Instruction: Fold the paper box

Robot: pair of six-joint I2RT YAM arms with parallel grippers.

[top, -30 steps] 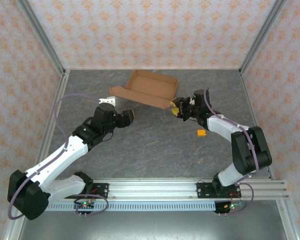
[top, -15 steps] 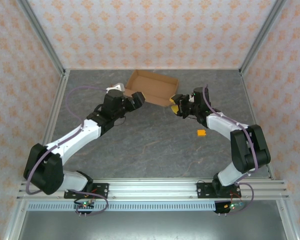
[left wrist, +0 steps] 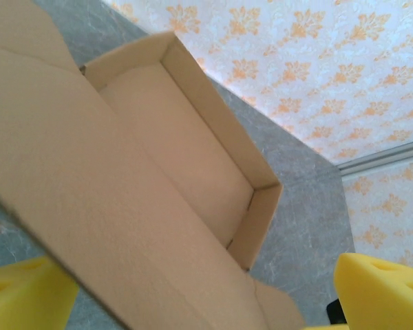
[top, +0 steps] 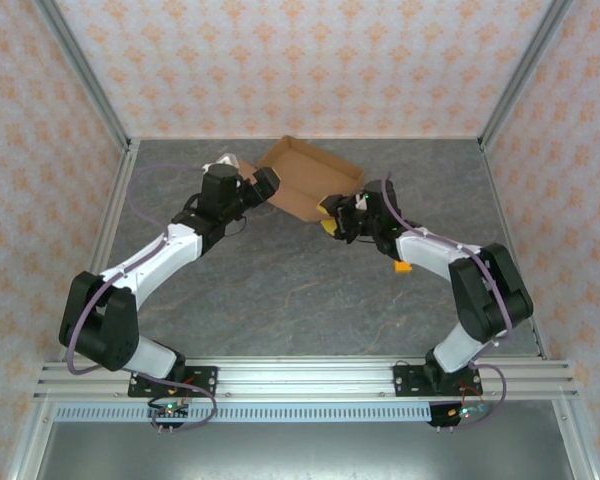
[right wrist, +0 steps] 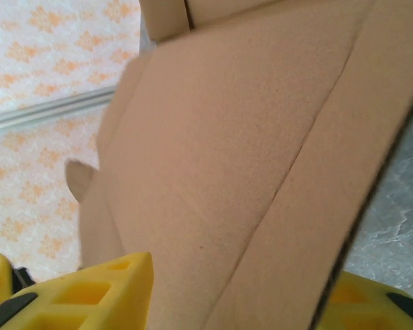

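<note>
Nearest me on the grey table (top: 280, 310), a small orange block (top: 404, 267) lies just beside my right forearm. Further out, the right fingers (right wrist: 89, 289) stand apart with a cardboard flap between them, at the near-right corner of the paper box (top: 315, 178). I see no pinch on it. The left fingers (left wrist: 382, 292) are spread wide astride a flap at the box's left end. The box itself sits toward the far edge of the table, skewed, walls up, top open.
</note>
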